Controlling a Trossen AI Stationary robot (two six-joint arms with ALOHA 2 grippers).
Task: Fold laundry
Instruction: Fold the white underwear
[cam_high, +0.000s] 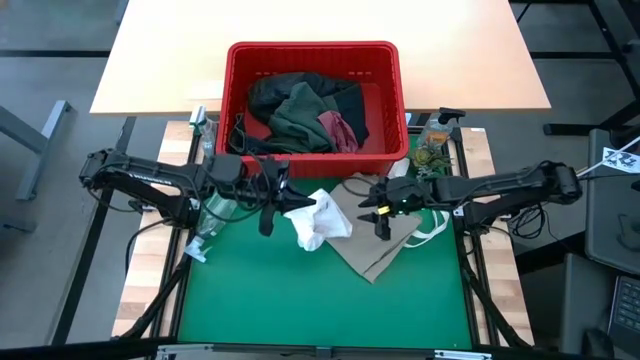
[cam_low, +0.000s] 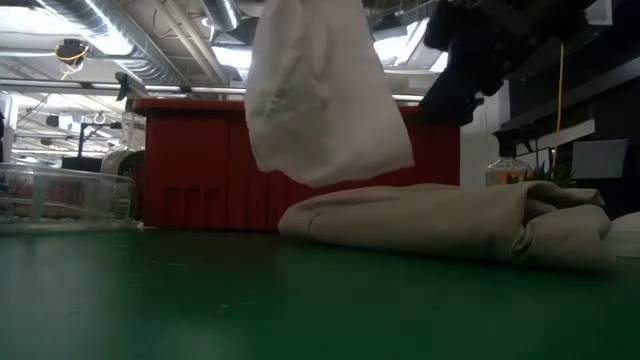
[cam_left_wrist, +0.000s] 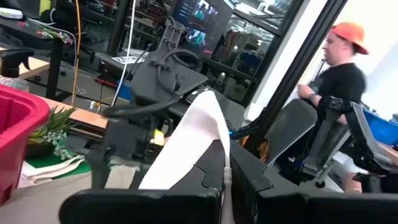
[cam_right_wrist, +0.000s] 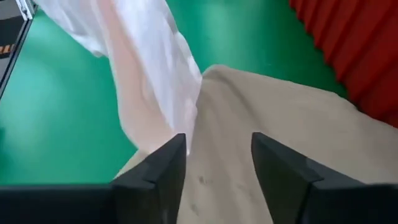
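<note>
A white garment (cam_high: 318, 222) hangs from my left gripper (cam_high: 285, 206), which is shut on it over the green mat (cam_high: 300, 300). In the low view the white garment (cam_low: 320, 90) hangs just over a tan garment (cam_low: 450, 220); whether they touch, I cannot tell. The tan garment (cam_high: 375, 238) lies flat on the mat. My right gripper (cam_right_wrist: 217, 155) stands open above it, slanting down, with nothing between its fingers. More laundry (cam_high: 300, 110), dark, olive and maroon, lies in the red basket (cam_high: 385, 60). My left gripper pinches a bunched upper part of the white garment (cam_left_wrist: 205, 149) between its two fingers (cam_left_wrist: 249, 186). The fingers come level from the table's left. The garment hangs slack below them, lifted off the mat.
The red basket stands at the mat's far edge. A clear plastic bottle (cam_high: 215, 215) lies under the left arm. A spray bottle (cam_high: 437, 125) and a small plant (cam_high: 428, 155) stand at the far right. A person (cam_left_wrist: 336, 68) is in the room beyond.
</note>
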